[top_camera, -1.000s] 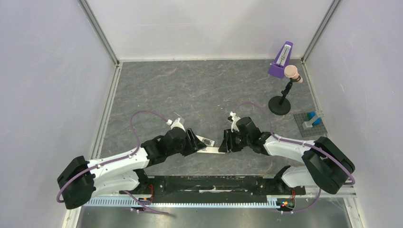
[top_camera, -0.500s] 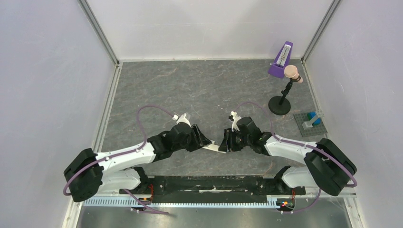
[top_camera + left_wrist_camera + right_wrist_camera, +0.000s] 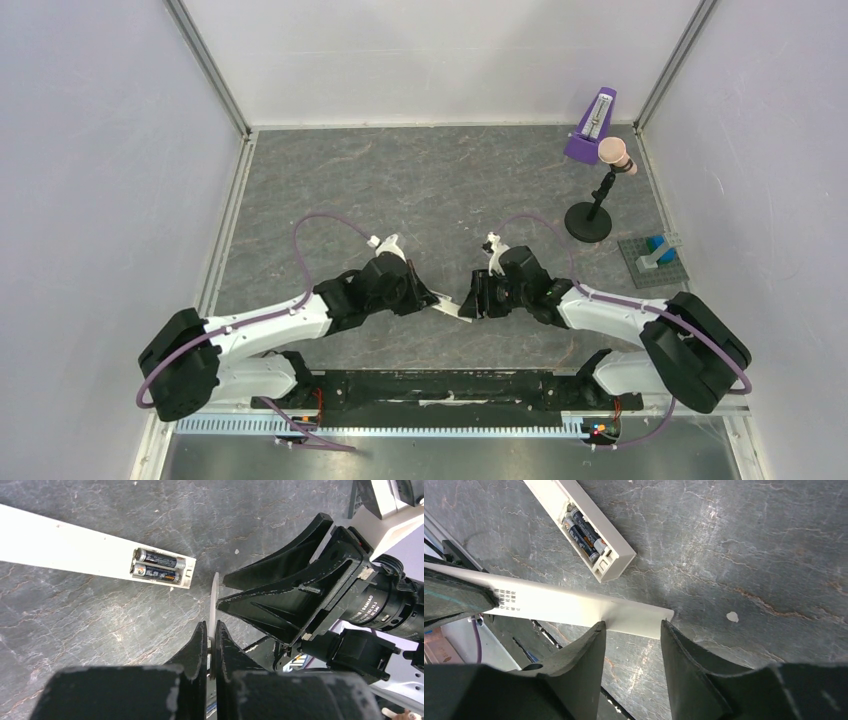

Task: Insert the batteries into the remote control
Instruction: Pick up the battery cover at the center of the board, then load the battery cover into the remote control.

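The white remote control (image 3: 75, 550) lies flat on the grey table with its back recess up. Two dark batteries (image 3: 156, 566) sit side by side in that recess, also seen in the right wrist view as batteries (image 3: 583, 534) in the remote control (image 3: 609, 550). A thin white cover strip (image 3: 574, 607) hangs above the table between both arms. My left gripper (image 3: 211, 625) is shut on one end of the strip, seen edge-on. My right gripper (image 3: 631, 624) is open, its tips just at the strip's other end. In the top view the left gripper (image 3: 432, 300) and right gripper (image 3: 468, 300) nearly meet.
A purple metronome (image 3: 590, 128) stands at the back right. In front of it is a black stand with a pink head (image 3: 590, 215). A grey plate with blue blocks (image 3: 655, 258) lies by the right wall. White walls enclose three sides.
My left arm has moved right to the cover strip and its jaws have shut on it. The right jaws have spread slightly off the strip's other end.
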Motion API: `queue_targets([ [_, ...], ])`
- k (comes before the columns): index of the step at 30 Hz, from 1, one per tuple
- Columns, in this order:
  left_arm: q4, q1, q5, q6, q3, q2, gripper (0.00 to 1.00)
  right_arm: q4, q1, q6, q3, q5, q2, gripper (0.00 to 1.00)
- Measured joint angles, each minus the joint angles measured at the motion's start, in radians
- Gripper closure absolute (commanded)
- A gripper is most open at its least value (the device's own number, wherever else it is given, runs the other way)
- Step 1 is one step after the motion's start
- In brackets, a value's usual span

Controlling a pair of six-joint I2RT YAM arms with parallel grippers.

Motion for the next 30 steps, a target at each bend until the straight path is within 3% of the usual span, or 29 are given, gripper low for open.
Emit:
queue_targets([
  [6,-0.019,0.071,0.093,0.083,0.048,-0.007,0.98,-0.055,-0.032,0.02,0.017,0.007,-0.073,0.23],
  [11,-0.016,0.264,0.314,0.129,0.098,-0.026,0.98,-0.053,-0.09,0.091,0.058,-0.002,-0.151,0.18],
  [20,0.04,0.498,0.688,0.142,0.214,-0.052,0.98,0.165,-0.117,0.359,0.066,-0.044,-0.23,0.21],
  [24,0.071,0.536,0.809,0.14,0.217,-0.066,0.98,0.369,-0.125,0.486,0.003,-0.047,-0.287,0.25],
  [30,0.178,0.564,0.918,0.08,0.212,-0.067,0.98,0.558,-0.13,0.576,-0.016,-0.058,-0.305,0.39],
])
